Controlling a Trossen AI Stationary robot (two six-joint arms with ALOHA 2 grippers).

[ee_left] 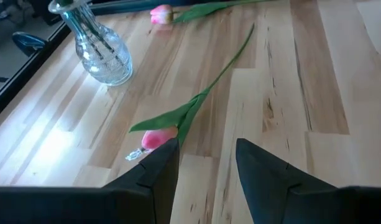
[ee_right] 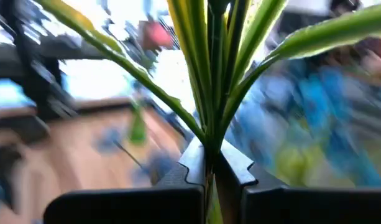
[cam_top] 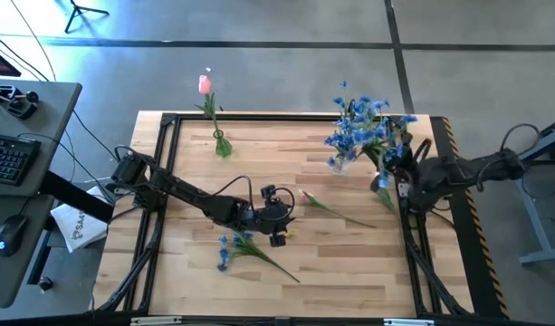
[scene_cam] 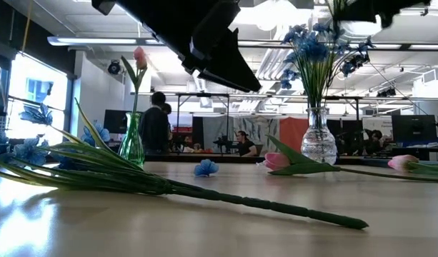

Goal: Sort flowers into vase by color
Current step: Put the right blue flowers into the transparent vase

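Observation:
A pink tulip [cam_top: 306, 196] [ee_left: 158, 138] lies on its side mid-table, stem toward the right. My left gripper [cam_top: 286, 213] [ee_left: 206, 149] hovers open just short of its bud. A second pink tulip [ee_left: 160, 14] [scene_cam: 403, 163] lies near the clear vase [cam_top: 339, 163] [ee_left: 100, 46], which holds blue sprays. A blue spray [cam_top: 230, 246] [scene_cam: 97, 168] lies flat near the front. The green vase [cam_top: 221, 145] [scene_cam: 131, 143] holds one pink tulip [cam_top: 205, 84]. My right gripper [cam_top: 386, 177] [ee_right: 209, 163] is shut on a blue spray [cam_top: 378, 149] beside the clear vase. My right gripper pinches the blue spray's green stem [ee_right: 209, 140] between its two fingers, just below where the long leaves fan out. The stem runs on past the fingertips, and the leaves spread beyond them. The spray is lifted off the table; its lower end is hidden behind the fingers.
A black frame [cam_top: 164, 122] borders the wooden tabletop. A loose blue blossom [scene_cam: 206, 168] rests on the table just behind the front blue spray. A desk with a keyboard [cam_top: 7, 158] stands left of the table. People sit in the room beyond [scene_cam: 241, 145].

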